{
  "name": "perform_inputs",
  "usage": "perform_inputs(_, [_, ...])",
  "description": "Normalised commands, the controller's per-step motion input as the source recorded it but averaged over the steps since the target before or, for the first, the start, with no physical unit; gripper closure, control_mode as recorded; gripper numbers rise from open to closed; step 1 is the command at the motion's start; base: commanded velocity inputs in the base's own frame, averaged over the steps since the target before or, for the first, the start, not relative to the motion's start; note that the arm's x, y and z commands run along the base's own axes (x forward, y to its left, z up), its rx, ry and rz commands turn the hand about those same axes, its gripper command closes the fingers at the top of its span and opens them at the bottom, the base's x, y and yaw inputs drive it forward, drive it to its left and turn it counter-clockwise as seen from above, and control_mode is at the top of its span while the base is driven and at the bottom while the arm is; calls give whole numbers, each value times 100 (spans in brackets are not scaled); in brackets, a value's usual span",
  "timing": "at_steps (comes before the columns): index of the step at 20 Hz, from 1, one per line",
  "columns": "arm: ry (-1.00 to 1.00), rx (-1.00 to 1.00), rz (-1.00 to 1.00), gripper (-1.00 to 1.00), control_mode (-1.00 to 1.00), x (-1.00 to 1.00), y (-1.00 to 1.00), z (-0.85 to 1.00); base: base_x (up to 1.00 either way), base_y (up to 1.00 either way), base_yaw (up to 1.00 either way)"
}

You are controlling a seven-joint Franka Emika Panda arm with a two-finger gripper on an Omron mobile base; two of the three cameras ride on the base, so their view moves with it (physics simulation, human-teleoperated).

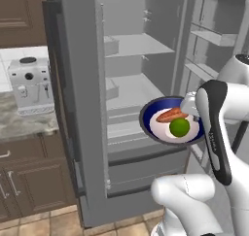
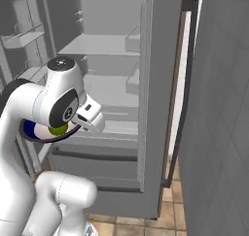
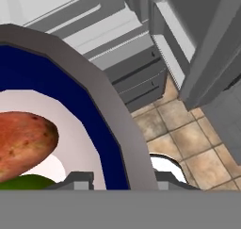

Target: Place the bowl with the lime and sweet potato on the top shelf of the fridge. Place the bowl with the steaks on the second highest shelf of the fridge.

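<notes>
The claw (image 3: 120, 178) is nearest, its two dark tips closed on the grey rim of the bowl (image 1: 156, 114), one tip inside the wall and one outside, so the jaws stand only partly apart with the rim pinched between them. The bowl is carried in the air in front of the open fridge (image 1: 87, 109), clear of any shelf, roughly level with the lower shelves and above the drawers. It is dark blue inside with a pale floor. On that floor lie the sweet potato (image 1: 171, 114) and the lime (image 1: 179, 127), touching or very nearly so, the lime on the near side and the tuber just beyond it. In the hand view the sweet potato (image 3: 23, 143) lies large at the left with a sliver of the lime (image 3: 28, 182) below it, and tan floor tiles (image 3: 188, 138) show past the bowl's rim.

Farther in, the fridge interior is light grey; the top shelf of the fridge (image 1: 138, 45) sits well above the bowl. Far left, a coffee machine (image 1: 30, 84) stands on a marbled tabletop (image 1: 24, 126) over brown cabinets (image 1: 34, 181).
</notes>
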Motion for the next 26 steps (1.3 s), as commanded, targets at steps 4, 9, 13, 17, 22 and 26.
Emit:
perform_inputs(4, [0, 0, 0, 100, 100, 0, 0, 0, 53, 17, -1])
perform_inputs(9, [0, 0, 0, 100, 100, 0, 0, 0, 55, 19, -1])
perform_inputs(13, [0, 0, 0, 100, 100, 0, 0, 0, 56, 23, -2])
perform_inputs(17, [0, 0, 0, 100, 100, 0, 0, 0, 54, 24, -2])
perform_inputs(22, [0, 0, 0, 100, 100, 0, 0, 0, 49, 22, -2])
perform_inputs(26, [0, 0, 0, 100, 100, 0, 0, 0, 40, 19, -2])
